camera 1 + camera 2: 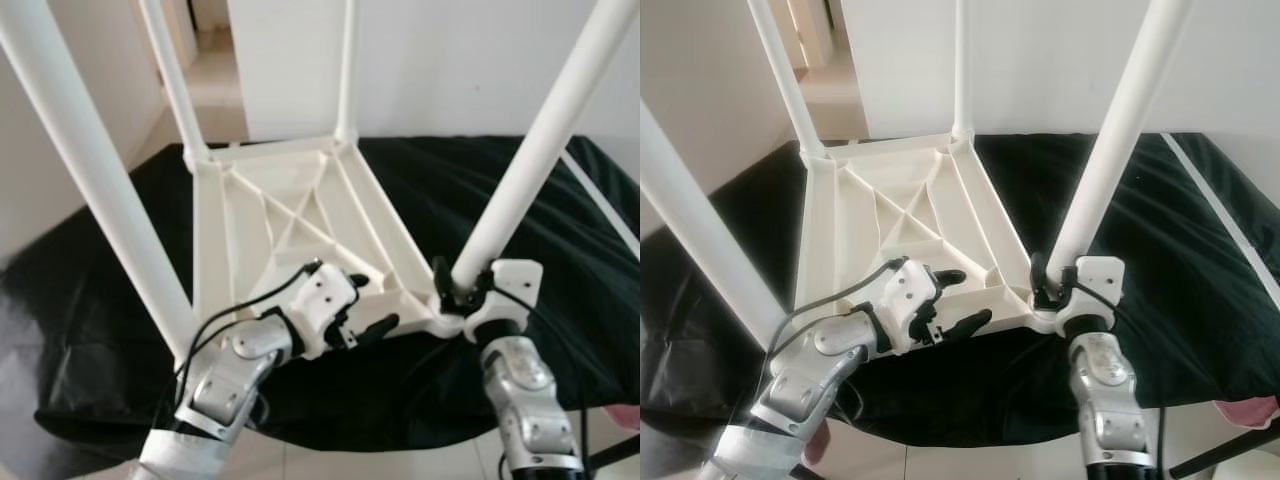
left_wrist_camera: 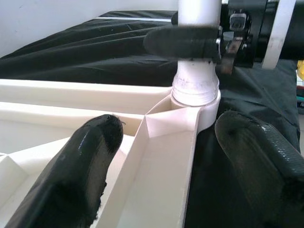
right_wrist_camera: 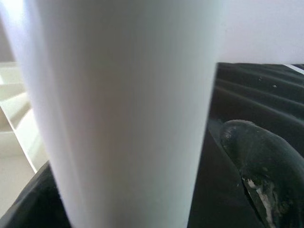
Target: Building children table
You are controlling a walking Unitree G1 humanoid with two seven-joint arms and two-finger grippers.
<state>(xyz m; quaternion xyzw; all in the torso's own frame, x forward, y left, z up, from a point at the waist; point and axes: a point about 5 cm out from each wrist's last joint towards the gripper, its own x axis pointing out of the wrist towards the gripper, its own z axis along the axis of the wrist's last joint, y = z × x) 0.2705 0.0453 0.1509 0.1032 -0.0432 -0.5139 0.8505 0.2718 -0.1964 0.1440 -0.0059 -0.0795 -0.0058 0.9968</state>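
Fingers of the right gripper (image 1: 462,290) are open around the base of the near right table leg (image 1: 540,140), just above the round socket at the corner of the tabletop (image 1: 300,215); in the right wrist view the white leg (image 3: 128,109) is pressed close against the camera, with one black fingertip (image 3: 259,161) seen beside it. The left gripper (image 1: 368,303) is held open at the near edge of the tabletop, its two fingers spread to either side of the white rim rib, one finger (image 2: 71,175) over the inside of the frame and the other (image 2: 261,161) over the black cloth (image 1: 500,190); nothing is gripped by it. The table is laid upside down on the black cloth, its ribbed underside turned up and its four white legs pointed upward: the near left leg (image 1: 95,170), the far left leg (image 1: 172,70) and the far right leg (image 1: 346,65) are seated in their corner sockets. The cloth is spread over a work table above a pale floor (image 1: 215,90) before a white wall (image 1: 450,60).
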